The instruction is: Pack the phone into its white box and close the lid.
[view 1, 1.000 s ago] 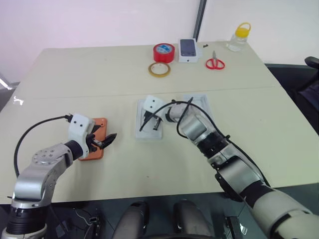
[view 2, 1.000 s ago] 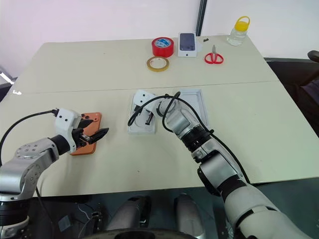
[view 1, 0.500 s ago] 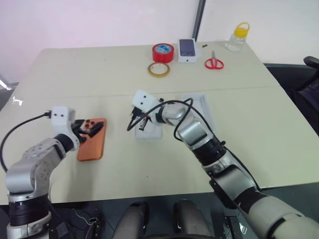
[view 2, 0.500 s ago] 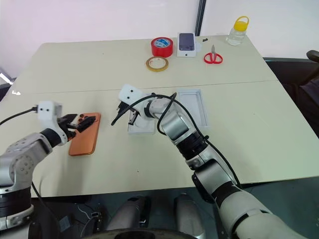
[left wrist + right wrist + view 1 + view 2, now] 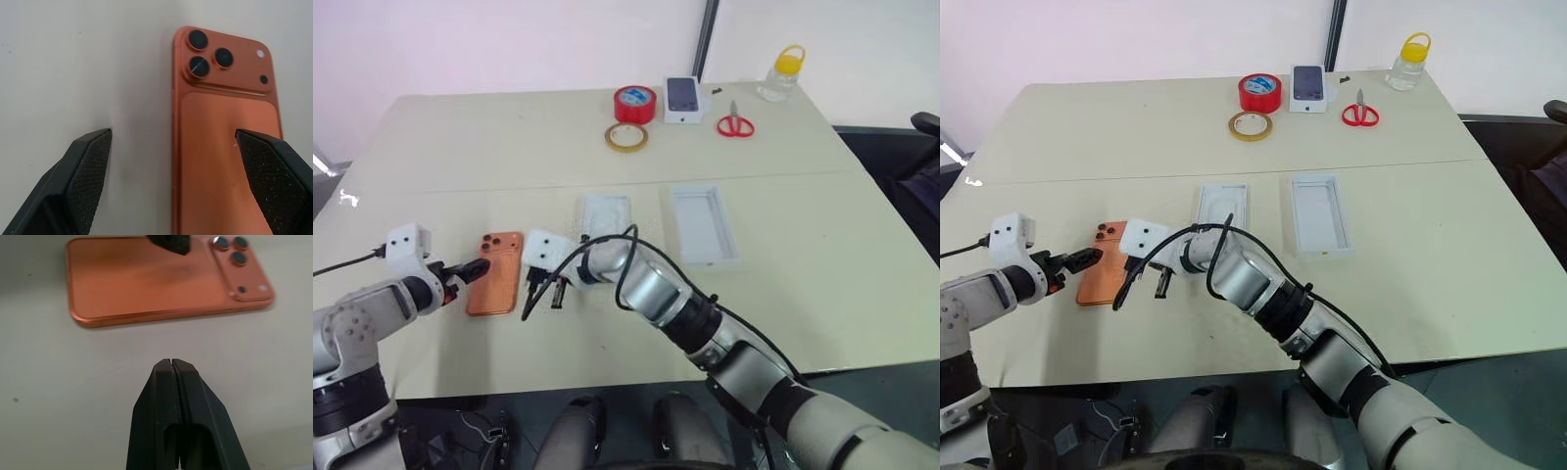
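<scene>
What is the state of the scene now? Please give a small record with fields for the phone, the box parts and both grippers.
phone: orange phone lies flat on the table, back up, not held
white box: open tray, nothing inside
lid: lies on the table right of the tray
left gripper: jaws open, astride the phone's left edge
right gripper: jaws shut, beside the phone's right edge, apart from it
</scene>
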`<state>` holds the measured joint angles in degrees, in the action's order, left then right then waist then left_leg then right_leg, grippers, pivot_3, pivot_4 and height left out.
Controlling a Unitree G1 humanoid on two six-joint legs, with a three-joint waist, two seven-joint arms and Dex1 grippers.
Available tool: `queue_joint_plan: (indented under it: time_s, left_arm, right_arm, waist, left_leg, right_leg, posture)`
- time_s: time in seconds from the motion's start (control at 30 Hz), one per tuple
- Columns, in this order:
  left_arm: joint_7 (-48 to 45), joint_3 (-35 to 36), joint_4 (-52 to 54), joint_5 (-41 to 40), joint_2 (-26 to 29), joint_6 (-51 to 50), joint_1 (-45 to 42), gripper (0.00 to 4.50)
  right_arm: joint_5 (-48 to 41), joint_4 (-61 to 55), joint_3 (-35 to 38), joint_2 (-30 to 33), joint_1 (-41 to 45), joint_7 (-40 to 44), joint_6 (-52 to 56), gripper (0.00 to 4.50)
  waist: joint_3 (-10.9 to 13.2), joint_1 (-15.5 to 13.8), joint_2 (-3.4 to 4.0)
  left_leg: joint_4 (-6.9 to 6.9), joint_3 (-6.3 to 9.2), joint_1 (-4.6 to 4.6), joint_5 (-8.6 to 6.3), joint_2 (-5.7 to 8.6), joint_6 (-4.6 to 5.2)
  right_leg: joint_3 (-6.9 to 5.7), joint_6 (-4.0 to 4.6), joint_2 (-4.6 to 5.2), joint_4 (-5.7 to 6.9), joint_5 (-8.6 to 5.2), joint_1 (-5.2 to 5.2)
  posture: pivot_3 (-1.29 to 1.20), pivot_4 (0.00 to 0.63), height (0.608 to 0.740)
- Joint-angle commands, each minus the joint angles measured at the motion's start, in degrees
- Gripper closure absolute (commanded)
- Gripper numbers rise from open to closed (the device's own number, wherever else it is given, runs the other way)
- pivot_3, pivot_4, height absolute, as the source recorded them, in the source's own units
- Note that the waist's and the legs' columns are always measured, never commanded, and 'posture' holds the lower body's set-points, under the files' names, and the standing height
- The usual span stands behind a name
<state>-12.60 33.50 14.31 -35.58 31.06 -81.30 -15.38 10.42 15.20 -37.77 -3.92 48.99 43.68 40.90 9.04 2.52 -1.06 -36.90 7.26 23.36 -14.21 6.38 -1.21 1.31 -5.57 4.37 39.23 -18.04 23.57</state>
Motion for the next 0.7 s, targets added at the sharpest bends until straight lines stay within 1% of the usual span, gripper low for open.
queue_joint_plan:
  time_s: [0.03,0.27,0.37,0.5,0.7]
  left_arm:
    - [-0.6,-1.5,1.9,-1.7,-2.4,-3.7,0.8,0.24]
    - [-0.8,-2.0,7.1,-2.5,-9.4,-9.0,0.9,0.24]
    - [-0.8,-0.4,8.1,-2.7,-12.3,-11.0,0.0,0.24]
    - [-0.4,-0.2,8.9,-4.3,-15.3,-11.2,-0.7,0.24]
    - [0.9,-0.6,8.6,-6.7,-18.6,-11.2,-2.2,0.24]
  right_arm:
    - [-0.2,1.9,-0.7,-2.4,2.4,0.5,-0.9,4.49]
    - [0.4,8.6,0.0,-4.1,4.5,0.0,-2.4,4.49]
    - [0.8,9.7,0.2,-3.6,4.8,-0.2,-2.9,4.49]
    - [1.0,9.5,1.4,-2.6,5.0,-0.5,-2.7,4.49]
    - [1.3,7.3,2.2,-0.4,4.0,-0.5,-1.8,4.49]
  waist:
    - [0.0,0.0,0.01]
    - [-0.1,-0.3,0.07]
    - [-0.1,-0.5,0.12]
    - [-0.2,-0.6,0.17]
    - [-0.2,-1.8,0.22]
  left_leg:
    - [0.0,0.0,-0.01,0.0,0.0,0.0]
    - [0.0,0.02,-0.06,0.0,0.05,0.0]
    - [-0.01,0.03,-0.08,0.0,0.08,0.0]
    - [0.0,0.05,-0.12,0.0,0.09,0.0]
    - [-0.01,0.06,-0.18,-0.02,0.12,0.01]
  right_leg:
    - [0.0,0.0,0.0,0.0,0.0,0.0]
    - [-0.02,0.0,0.05,-0.04,0.0,-0.07]
    - [-0.03,0.0,0.06,-0.05,0.0,-0.1]
    - [-0.05,-0.01,0.07,-0.06,0.0,-0.15]
    - [-0.06,-0.01,0.09,-0.12,0.0,-0.23]
  posture:
    - [0.0,0.15,0.74]
    - [0.0,0.15,0.74]
    - [0.0,0.15,0.74]
    - [0.0,0.15,0.74]
    - [0.0,0.15,0.74]
